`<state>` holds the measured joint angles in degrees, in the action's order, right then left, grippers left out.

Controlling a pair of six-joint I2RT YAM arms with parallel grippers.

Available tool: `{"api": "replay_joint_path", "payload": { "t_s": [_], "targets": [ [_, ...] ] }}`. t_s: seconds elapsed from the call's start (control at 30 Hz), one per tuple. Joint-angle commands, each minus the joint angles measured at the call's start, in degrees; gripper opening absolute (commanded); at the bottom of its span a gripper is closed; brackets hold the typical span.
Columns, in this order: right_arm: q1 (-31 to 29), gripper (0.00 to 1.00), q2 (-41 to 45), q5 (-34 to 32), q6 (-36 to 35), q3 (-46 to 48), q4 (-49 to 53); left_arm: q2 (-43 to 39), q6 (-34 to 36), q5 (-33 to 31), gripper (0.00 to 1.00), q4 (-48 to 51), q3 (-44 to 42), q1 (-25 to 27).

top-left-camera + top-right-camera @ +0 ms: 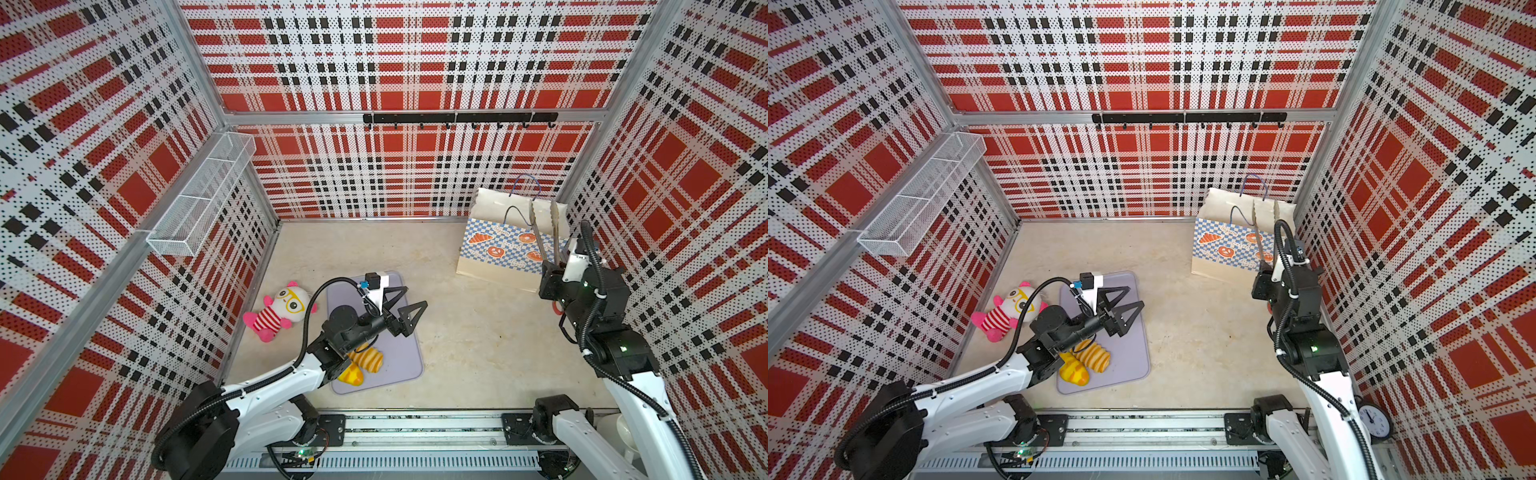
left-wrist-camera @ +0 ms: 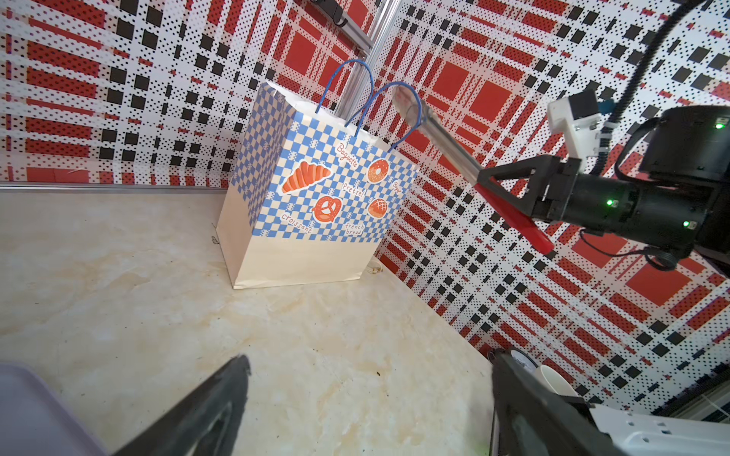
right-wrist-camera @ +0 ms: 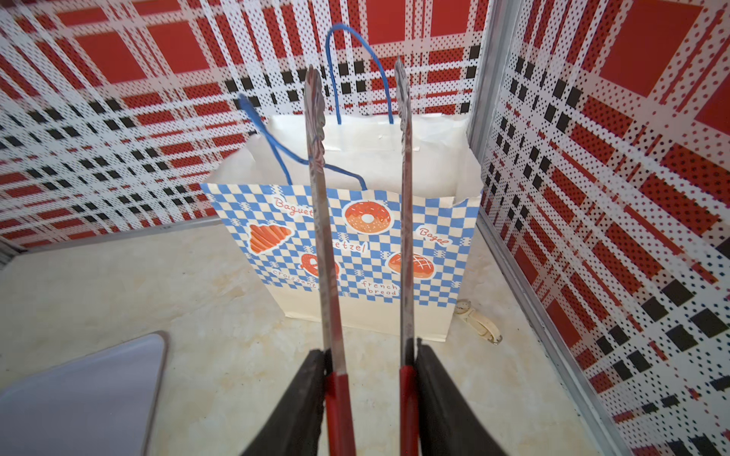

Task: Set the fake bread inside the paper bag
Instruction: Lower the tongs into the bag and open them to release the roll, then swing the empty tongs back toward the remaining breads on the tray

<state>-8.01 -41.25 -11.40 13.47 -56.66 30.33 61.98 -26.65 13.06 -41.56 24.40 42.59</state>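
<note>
Metal tongs (image 3: 316, 197) clamped in right gripper (image 3: 369, 355), aimed at paper bag (image 3: 434, 276); left gripper (image 1: 416, 296) agape above tray (image 1: 399, 353).

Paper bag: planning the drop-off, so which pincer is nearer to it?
Right. The right pincer, holding tongs, sits just in front of the paper bag; the left pincer hovers over the tray, farther away.

Right gripper (image 1: 555, 269) clamps the tongs (image 1: 538, 236), tips beyond its jaws at the mouth of the paper bag (image 1: 490, 254); left gripper (image 1: 414, 299) gapes wide, fake bread (image 1: 369, 360) behind its jaws.
</note>
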Motion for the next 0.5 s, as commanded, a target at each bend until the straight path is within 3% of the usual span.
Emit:
{"api": "replay_joint_path", "payload": {
  "t_s": [0.0,0.33,0.47],
  "targets": [
    [0.44,0.38,2.84,5.20,1.47,-2.99,-2.71,-0.90,0.38,0.09,0.98,-1.09,-0.32,0.39],
    [0.43,0.36,6.10,28.23,4.79,0.87,-13.89,-3.17,-0.54,-2.95,0.98,0.83,-0.74,0.52],
    [0.45,0.36,5.57,33.39,6.36,2.74,-15.97,-4.72,-0.45,-5.50,0.98,1.77,-1.32,0.48]
  ]
}}
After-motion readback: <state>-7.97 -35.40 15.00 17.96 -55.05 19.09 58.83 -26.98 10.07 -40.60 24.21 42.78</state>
